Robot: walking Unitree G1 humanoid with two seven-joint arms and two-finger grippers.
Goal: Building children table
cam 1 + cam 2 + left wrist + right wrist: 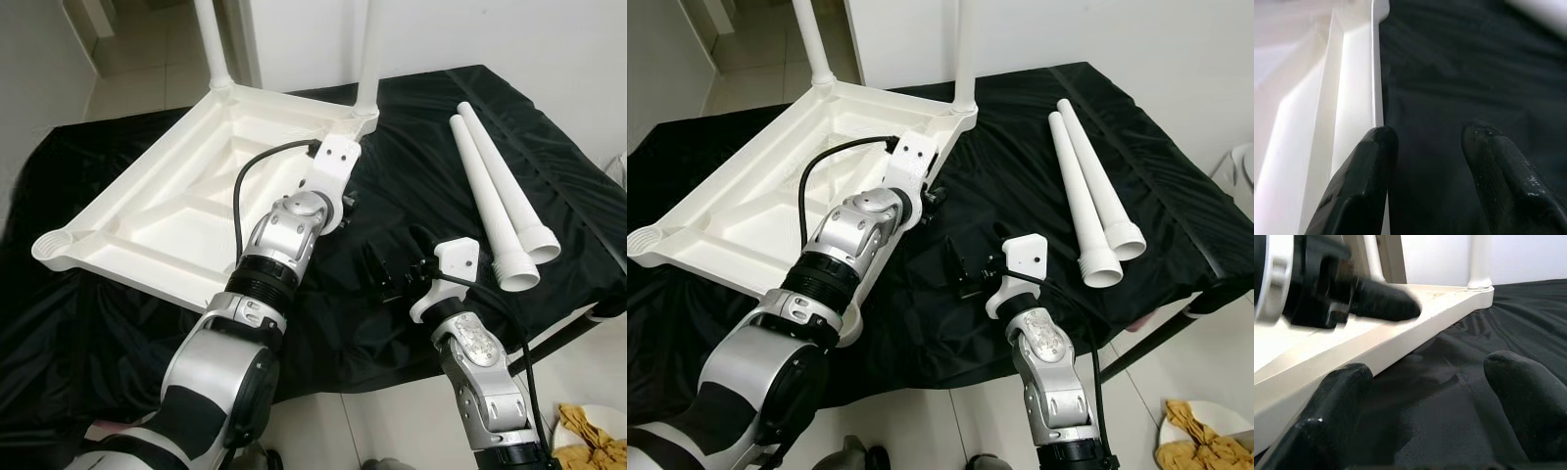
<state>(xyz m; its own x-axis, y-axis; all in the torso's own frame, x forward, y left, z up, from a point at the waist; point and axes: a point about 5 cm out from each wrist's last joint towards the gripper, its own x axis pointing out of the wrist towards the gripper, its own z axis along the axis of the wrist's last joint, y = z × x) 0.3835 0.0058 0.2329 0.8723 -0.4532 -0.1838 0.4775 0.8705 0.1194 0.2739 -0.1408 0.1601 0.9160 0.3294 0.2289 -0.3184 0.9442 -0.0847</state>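
fitted table legs (364,49) cut off above

Black cloth (441,127) draped over surface (wrinkled); yellow rag (593,431) on floor.

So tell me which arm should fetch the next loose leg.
Right, probably. The right gripper hangs open nearer the two loose legs; the left gripper, also open, sits at the tabletop edge.

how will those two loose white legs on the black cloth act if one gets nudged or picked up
The two loose legs are round and tapered, so a nudge would probably roll one in a curve. They look like hollow plastic, open at the wide end, so likely light and stiff. The smooth surface may slip in a claw, and the black cloth might slow rolling.
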